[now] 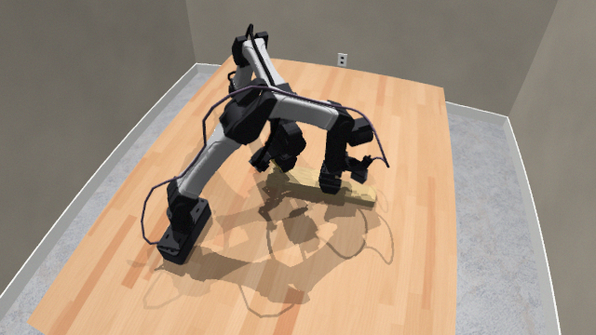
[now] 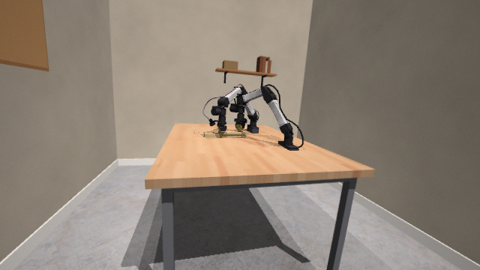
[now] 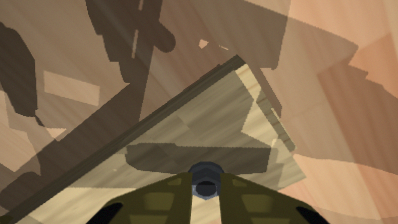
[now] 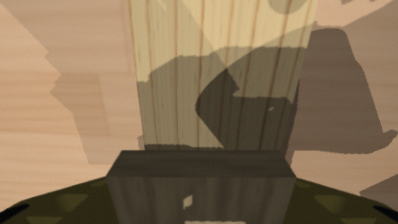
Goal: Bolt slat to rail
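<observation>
The slat (image 4: 225, 200) is a shaded wooden block lying along the pale rail (image 4: 175, 30) (image 1: 368, 193) (image 2: 210, 134). Their contact is hidden. My right gripper (image 4: 200, 182) (image 1: 331, 186) is shut on the slat's sides. My left gripper (image 3: 205, 181) (image 1: 288, 165) (image 2: 239, 128) is over the other end of the wood, its fingertips shut on the dark hexagonal nut (image 3: 206, 169). A dark round centre shows in the nut. The bolt's shank and any gap below the nut are hidden.
Both arms reach over the wooden table (image 1: 382, 288) (image 2: 225, 157), wrists close together. The near arm's upper links pass in front of the far arm in the top view. Cables loop beside both arms, and shadows cover much of the wood.
</observation>
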Action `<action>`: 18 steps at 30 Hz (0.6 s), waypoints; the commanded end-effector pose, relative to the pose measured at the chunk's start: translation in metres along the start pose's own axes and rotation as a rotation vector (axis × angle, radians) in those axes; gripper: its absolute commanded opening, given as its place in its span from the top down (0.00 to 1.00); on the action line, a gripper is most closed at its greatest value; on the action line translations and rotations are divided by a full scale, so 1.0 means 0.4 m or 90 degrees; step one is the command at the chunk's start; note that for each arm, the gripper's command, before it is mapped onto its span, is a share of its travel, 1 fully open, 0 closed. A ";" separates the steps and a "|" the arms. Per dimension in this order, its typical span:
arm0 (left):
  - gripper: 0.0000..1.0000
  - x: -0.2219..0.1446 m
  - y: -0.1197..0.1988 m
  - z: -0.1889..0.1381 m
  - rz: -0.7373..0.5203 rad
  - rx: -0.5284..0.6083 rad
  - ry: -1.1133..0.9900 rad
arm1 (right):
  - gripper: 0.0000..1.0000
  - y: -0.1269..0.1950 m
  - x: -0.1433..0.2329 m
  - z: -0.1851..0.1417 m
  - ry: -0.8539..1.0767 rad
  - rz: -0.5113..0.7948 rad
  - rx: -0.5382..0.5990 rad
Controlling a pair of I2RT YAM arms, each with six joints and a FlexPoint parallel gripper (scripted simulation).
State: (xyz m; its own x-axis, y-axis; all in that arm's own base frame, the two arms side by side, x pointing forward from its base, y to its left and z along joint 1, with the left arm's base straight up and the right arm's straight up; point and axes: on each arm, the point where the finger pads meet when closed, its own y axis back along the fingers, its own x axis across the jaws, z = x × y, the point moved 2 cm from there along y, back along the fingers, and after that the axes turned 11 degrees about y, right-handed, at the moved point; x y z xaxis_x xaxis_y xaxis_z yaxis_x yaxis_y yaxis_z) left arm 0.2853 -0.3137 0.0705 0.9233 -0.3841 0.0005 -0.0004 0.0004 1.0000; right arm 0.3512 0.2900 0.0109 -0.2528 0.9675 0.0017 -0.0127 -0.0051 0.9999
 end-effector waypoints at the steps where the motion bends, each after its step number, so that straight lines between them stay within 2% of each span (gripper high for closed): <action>1: 0.86 0.003 -0.008 0.006 -0.009 0.004 -0.145 | 0.33 0.013 0.002 0.007 -0.002 0.005 -0.009; 4: 0.86 0.003 -0.008 0.006 -0.009 0.004 -0.170 | 0.33 0.013 0.002 0.007 -0.002 0.005 -0.009; 12: 0.86 0.003 -0.008 0.006 -0.010 0.003 -0.369 | 0.33 0.013 0.002 0.007 -0.002 0.005 -0.009; 18: 0.86 0.003 -0.008 0.006 -0.010 0.003 -0.386 | 0.33 0.013 0.002 0.007 -0.002 0.005 -0.009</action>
State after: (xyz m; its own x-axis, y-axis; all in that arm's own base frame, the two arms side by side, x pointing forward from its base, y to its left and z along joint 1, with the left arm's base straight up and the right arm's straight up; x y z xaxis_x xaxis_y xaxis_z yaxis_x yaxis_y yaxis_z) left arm 0.2854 -0.3137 0.0705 0.5936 -0.8048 0.0009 -0.0007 0.0006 1.0000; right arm 0.3512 0.2900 0.0109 -0.2527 0.9675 0.0017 -0.0126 -0.0051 0.9999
